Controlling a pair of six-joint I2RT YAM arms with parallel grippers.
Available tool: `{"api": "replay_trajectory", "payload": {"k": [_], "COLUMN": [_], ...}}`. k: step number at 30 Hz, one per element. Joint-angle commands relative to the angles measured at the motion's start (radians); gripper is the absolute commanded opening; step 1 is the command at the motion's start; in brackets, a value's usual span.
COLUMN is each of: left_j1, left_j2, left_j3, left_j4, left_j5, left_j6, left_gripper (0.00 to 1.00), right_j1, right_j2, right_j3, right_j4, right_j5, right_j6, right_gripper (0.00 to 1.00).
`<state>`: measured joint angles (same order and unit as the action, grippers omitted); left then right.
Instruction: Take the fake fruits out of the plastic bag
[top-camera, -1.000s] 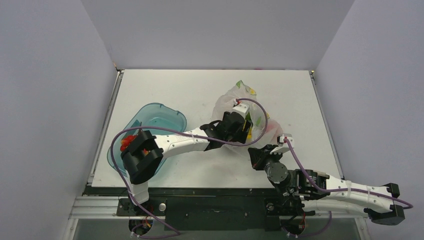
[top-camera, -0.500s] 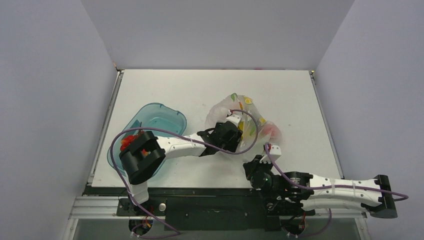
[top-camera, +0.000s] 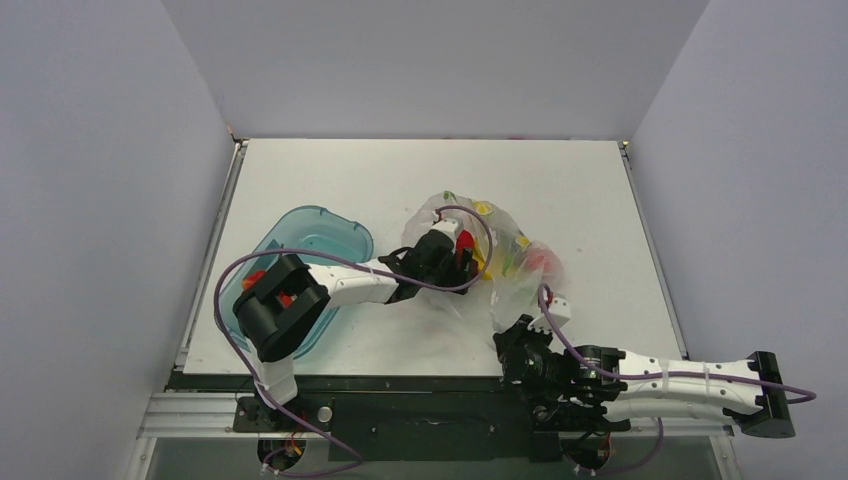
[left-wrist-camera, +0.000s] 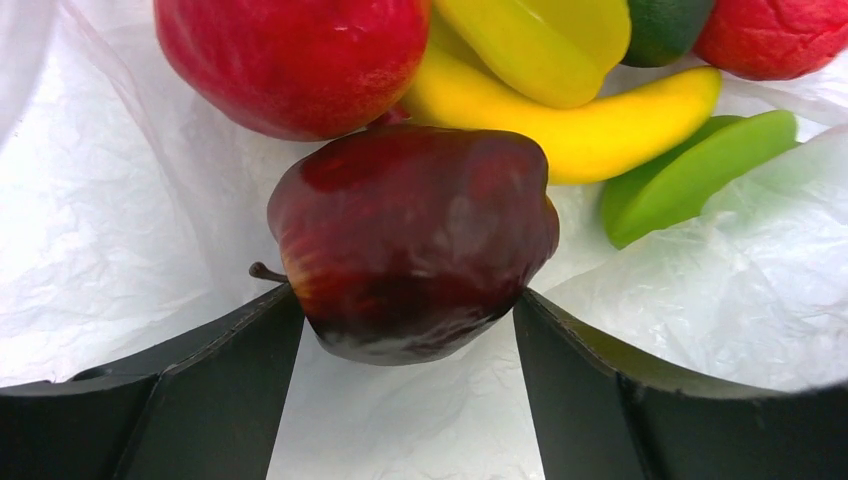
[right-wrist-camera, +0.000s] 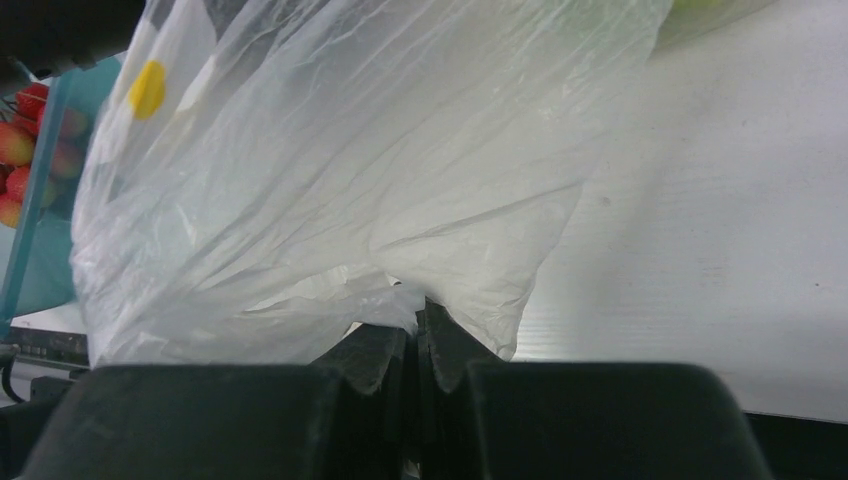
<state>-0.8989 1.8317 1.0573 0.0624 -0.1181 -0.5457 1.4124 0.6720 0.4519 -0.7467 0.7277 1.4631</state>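
Observation:
The plastic bag (top-camera: 510, 275) lies crumpled at the table's middle, whitish and translucent. My left gripper (top-camera: 460, 250) reaches into its mouth. In the left wrist view its jaws (left-wrist-camera: 405, 300) press both sides of the dark red round fruit (left-wrist-camera: 410, 240). Behind that fruit lie a red apple (left-wrist-camera: 290, 60), a yellow banana (left-wrist-camera: 600, 125), a green piece (left-wrist-camera: 690, 175), a yellow-green fruit (left-wrist-camera: 540, 40) and another red fruit (left-wrist-camera: 770, 35). My right gripper (top-camera: 522, 338) is shut on the bag's near edge; its jaws (right-wrist-camera: 418, 315) pinch the film of the bag (right-wrist-camera: 330, 180).
A translucent teal-blue oval tray (top-camera: 325, 228) stands left of the bag, partly under my left arm. Small red berries (right-wrist-camera: 18, 140) lie in it. The table's front edge runs just below the right gripper.

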Motion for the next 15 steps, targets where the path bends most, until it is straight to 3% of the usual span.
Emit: {"api": "replay_trajectory", "payload": {"k": [1,10,12,15], "left_j1": [0.005,0.034,0.04,0.049], "left_j2": [0.022,0.068,0.075,0.087], "left_j3": [0.046,0.092,0.099,0.121], "left_j4": [0.08,0.1,0.118,0.126], "left_j5": [0.043,0.112,0.13,0.163], "left_j6": [-0.029,-0.042,-0.047,-0.048], "left_gripper": [0.74,0.74,0.71,0.56], "right_j1": [-0.004,-0.006,-0.006,-0.006], "right_j2": [0.007,-0.011,-0.023,-0.037], "right_j3": [0.049,0.024,0.014,0.007], "right_j4": [0.073,0.086,0.088,0.089], "right_j5": [0.044,0.064,0.063,0.067], "right_j6": [-0.073,-0.081,-0.074,-0.075], "right_gripper": [0.0,0.0,0.0,0.0]}}
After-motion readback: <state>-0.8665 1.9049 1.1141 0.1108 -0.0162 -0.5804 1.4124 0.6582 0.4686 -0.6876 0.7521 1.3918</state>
